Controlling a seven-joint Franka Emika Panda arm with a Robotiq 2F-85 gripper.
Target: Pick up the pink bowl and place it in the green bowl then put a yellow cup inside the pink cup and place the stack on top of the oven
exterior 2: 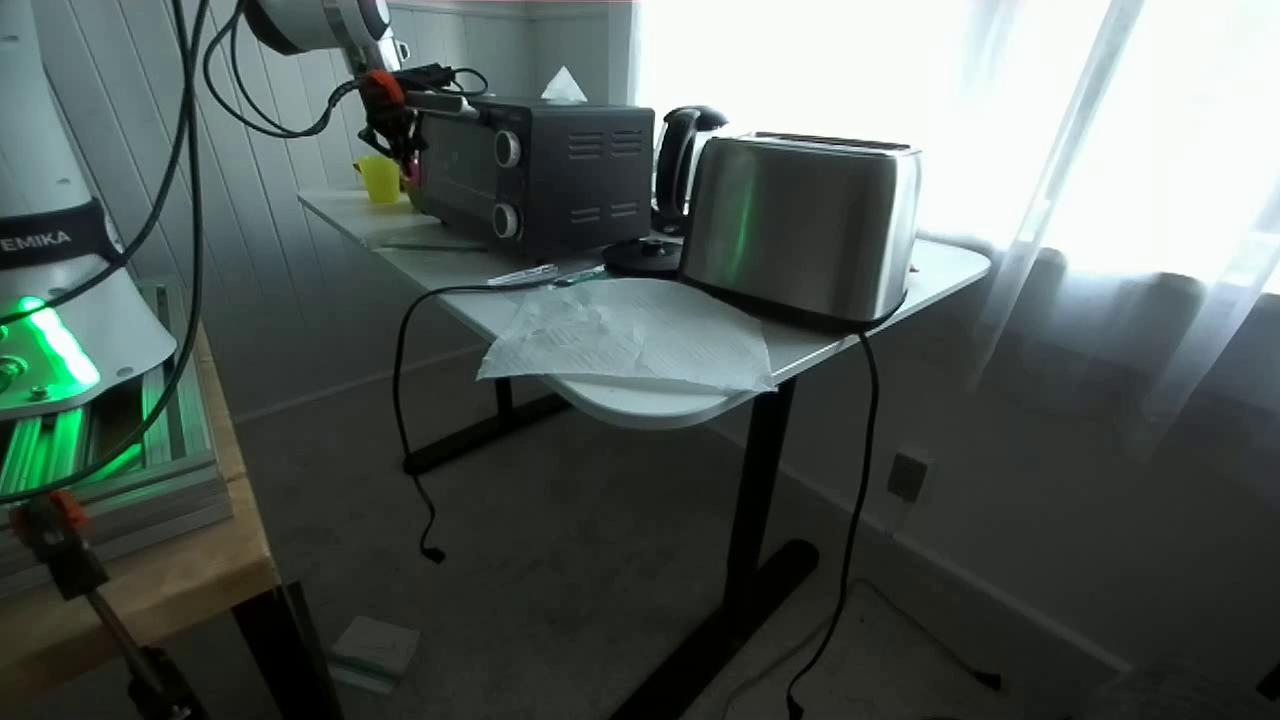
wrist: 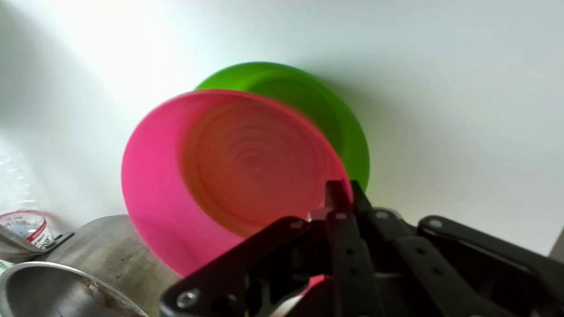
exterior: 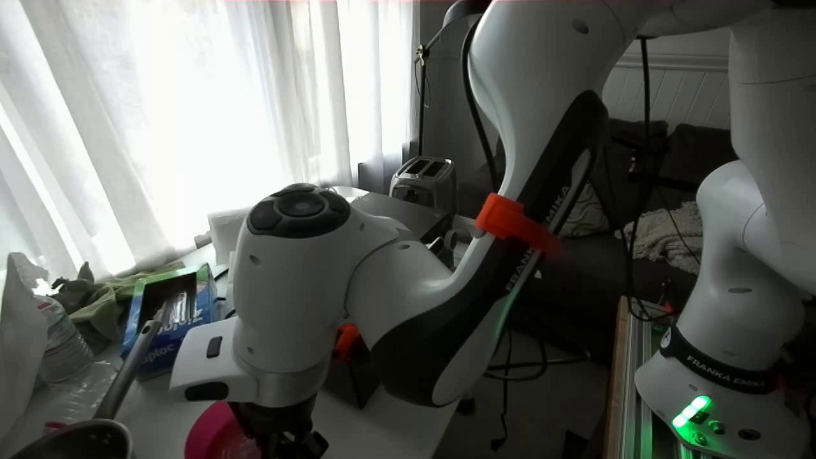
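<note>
Two fingertips (wrist: 335, 193) of the gripper (wrist: 350, 191) are clamped on the rim of the pink bowl (wrist: 238, 176), at three o'clock in the wrist view. It looks tilted and hides much of the green bowl (wrist: 304, 90), which shows from eleven to three o'clock; whether they touch is unclear. Held by one edge, the pink one could pivot; lowered this off-centre, its base may catch the green rim and tip or shove that bowl. Drifting toward eight o'clock risks the metal pan (wrist: 48, 290). In an exterior view, the yellow cup (exterior 2: 381, 181) stands at nine o'clock of the toaster oven (exterior 2: 585, 175).
</note>
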